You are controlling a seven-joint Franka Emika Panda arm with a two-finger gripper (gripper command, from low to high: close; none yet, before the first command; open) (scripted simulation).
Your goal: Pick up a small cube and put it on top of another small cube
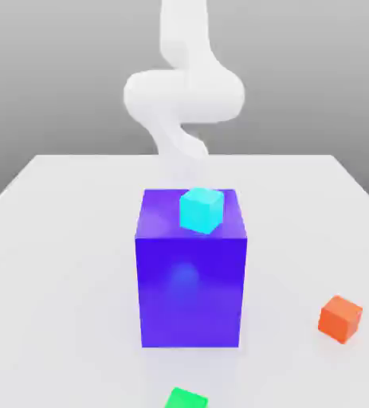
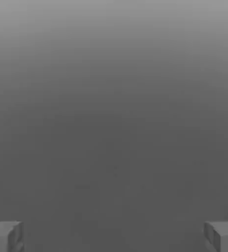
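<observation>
A large blue-violet block (image 1: pixel 191 275) stands at the centre of the white table (image 1: pixel 52 263) in the exterior view. A small cyan cube (image 1: pixel 201 209) sits on its top face, toward the front edge and a little to the four o'clock side of the top's middle, turned slightly askew to the block's edges.

From the block, a small orange cube (image 1: pixel 340 319) lies on the table out toward four o'clock, well apart from it. A small green cube (image 1: pixel 186 399) lies toward six o'clock, cut off by the frame edge. Neither touches the block or the other.

The white robot arm (image 1: pixel 184 92) rises behind the block at twelve o'clock, its links curving above the far edge of the table; its lower end is hidden behind the block and the cyan cube.

In the hand view, the gripper (image 2: pixel 114 236) has its two grey fingertips (image 2: pixel 5 236) spread far apart, one at each lower corner, released and holding nothing. Between them there is plain grey ground.
</observation>
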